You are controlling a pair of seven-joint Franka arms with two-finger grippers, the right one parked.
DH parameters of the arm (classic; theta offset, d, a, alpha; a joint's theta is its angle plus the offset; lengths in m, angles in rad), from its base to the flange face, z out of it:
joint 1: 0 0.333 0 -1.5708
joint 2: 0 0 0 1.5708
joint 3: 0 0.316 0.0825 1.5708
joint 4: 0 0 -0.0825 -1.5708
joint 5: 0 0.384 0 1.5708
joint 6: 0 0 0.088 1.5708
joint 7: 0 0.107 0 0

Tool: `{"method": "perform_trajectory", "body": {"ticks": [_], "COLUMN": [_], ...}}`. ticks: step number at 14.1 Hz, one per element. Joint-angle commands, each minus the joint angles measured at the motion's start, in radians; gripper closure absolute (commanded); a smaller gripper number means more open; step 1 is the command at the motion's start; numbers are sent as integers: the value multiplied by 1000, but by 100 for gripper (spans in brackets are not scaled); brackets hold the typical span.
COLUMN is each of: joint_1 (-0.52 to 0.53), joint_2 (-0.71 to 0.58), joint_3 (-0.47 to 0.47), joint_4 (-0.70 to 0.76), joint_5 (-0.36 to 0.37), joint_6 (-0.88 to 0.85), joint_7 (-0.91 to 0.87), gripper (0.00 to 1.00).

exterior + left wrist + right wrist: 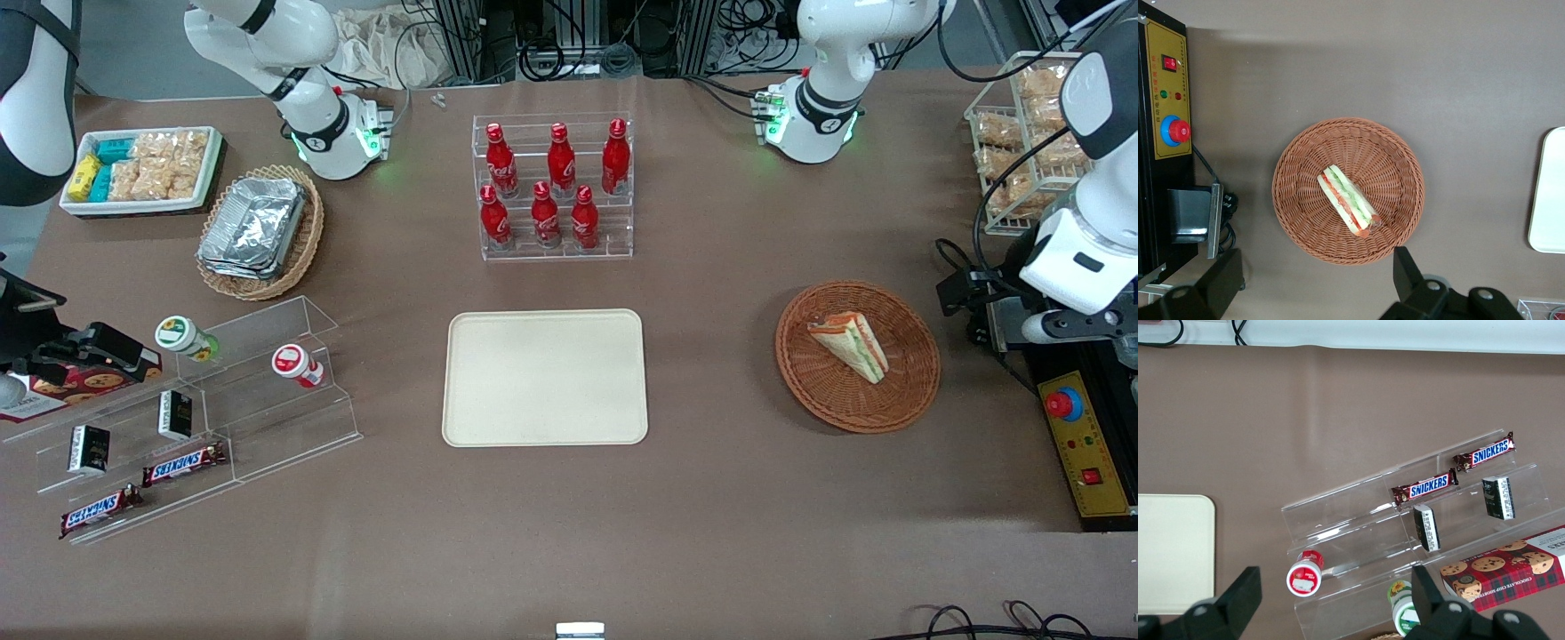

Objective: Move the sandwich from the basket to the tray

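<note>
- Cream-beige and bare, the tray [545,376] lay at the middle of the brown-covered table [622,551], low-rimmed and flat, an easy place to set something down.
- Reddish-brown wicker made up the round basket [916,396], well apart from the tray toward the working arm's end of the table; a yellow control box [1086,456] with a red button sat just beside it.
- The sandwich [850,344] lay in the basket, a clear-wrapped wedge of white bread resting cut side up, its orange and green filling edge showing in the left wrist view [1347,201].
- It looked light and soft. My judgement was that the bread would crush under a hard squeeze and the wrap could slip between smooth fingers.
- The best hold was probably across the two bread faces near the thick middle of the wedge, closing gently, not at the thin tip.
- The gripper [1315,283] hung above the table at the basket's rim, not touching the sandwich; its fingers [1405,273] stood wide apart and held nothing.
- Farther from the front camera, a clear rack held six red bottles [551,187].
</note>
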State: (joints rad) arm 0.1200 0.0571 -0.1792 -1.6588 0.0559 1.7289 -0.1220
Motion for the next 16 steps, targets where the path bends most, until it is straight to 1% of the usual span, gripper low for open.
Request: {"method": "perform_trajectory", "body": {"ticks": [1, 5, 7, 8, 11, 14, 16], "joint_1": [7, 7, 0, 0, 0, -10, -10], "joint_2": [21, 38, 53, 55, 50, 72, 85], "joint_3": [-6, -6, -8, -8, -8, -13, -14], "joint_4": [37, 28, -34, -67, -228, -274, -301], "joint_5": [-7, -2, 5, 7, 12, 12, 10], "joint_6": [-31, -31, -8, 36, 222, 250, 280], "joint_7": [-7, 4, -33, -72, -317, -536, -600], "gripper": [1, 0, 0, 0, 0, 1, 2]}}
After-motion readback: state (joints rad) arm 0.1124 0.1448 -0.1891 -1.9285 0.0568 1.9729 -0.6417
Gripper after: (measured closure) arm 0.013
